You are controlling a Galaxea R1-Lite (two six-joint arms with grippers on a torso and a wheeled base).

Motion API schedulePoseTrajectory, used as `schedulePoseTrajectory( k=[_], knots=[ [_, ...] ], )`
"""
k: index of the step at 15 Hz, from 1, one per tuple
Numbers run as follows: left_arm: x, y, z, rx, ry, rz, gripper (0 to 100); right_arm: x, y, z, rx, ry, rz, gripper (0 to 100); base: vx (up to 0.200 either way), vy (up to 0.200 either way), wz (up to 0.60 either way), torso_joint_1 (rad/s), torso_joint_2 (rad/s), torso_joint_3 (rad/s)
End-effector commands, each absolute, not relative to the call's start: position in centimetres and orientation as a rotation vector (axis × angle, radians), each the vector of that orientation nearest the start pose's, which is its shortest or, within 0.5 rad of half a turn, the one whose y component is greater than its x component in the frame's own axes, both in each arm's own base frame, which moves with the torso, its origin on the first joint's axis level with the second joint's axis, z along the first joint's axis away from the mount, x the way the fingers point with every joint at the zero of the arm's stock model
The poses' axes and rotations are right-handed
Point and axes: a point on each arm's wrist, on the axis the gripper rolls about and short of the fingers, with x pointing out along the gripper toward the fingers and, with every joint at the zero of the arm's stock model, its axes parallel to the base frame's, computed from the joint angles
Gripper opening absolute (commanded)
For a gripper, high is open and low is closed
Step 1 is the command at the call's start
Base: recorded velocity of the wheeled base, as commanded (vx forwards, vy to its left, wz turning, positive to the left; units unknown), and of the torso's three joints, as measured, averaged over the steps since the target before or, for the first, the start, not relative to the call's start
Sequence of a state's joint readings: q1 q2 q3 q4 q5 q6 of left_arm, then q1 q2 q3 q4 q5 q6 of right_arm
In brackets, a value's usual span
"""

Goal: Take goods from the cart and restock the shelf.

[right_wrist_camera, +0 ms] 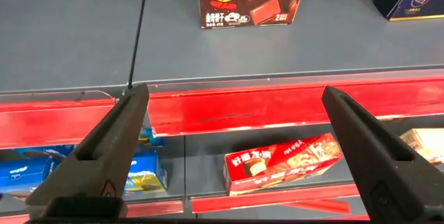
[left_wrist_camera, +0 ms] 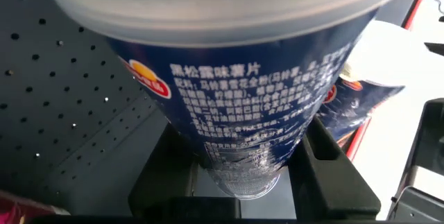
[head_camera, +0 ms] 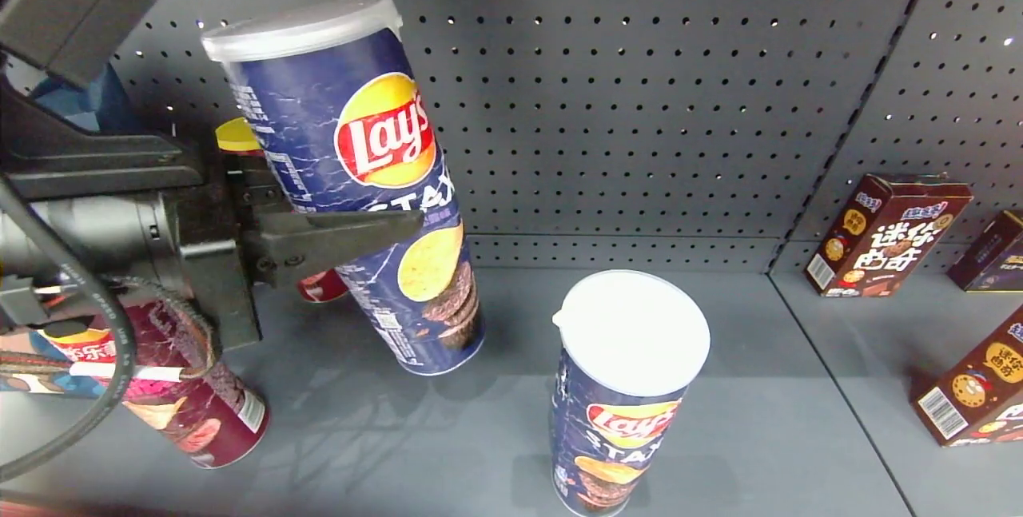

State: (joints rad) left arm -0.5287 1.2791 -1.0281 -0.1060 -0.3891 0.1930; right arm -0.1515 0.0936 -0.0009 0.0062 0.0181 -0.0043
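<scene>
the placing step is in hand: the left gripper [head_camera: 376, 221] is clenched round the middle of a blue chip can [head_camera: 360, 165], which leans with its lid toward 11 o'clock and its base low over the shelf [head_camera: 759, 421]. next it wants righting, setting flat and letting go, clear of the second blue can [head_camera: 631, 341] standing at 4 o'clock. the right gripper [right_wrist_camera: 236, 96] hangs spread and empty. the far finger hides behind the can, and i cannot tell whether the base touches the board.

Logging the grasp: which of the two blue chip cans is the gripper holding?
The tilted blue can on the left, clamped in the left gripper; the other blue can stands upright and free.
</scene>
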Motion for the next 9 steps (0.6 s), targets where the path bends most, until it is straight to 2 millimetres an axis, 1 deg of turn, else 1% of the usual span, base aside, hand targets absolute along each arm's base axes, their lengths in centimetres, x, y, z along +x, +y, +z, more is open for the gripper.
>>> schedulePoseTrajectory(
  k=[1,5,7,9],
  knots=[
    [18.6,-11.9,29.8,0.194,0.100,-0.932,0,-1.5,0.3,7.7,0.004,0.103,-0.133,100,0.000,0.000,0.00,0.000,0.00,0.000],
    [20.0,-13.1,29.2,0.198,0.128,-0.949,0,-1.5,0.3,7.7,0.004,0.101,-0.133,100,0.000,0.000,0.00,0.000,0.00,0.000],
    [21.9,-14.0,27.9,0.298,0.108,-0.955,0,-1.5,0.3,7.7,0.004,0.101,-0.133,100,0.000,0.000,0.00,0.000,0.00,0.000],
    [22.8,-14.6,27.5,0.317,0.110,-0.959,0,-1.5,0.3,7.7,0.004,0.101,-0.133,100,0.000,0.000,0.00,0.000,0.00,0.000]
  ],
)
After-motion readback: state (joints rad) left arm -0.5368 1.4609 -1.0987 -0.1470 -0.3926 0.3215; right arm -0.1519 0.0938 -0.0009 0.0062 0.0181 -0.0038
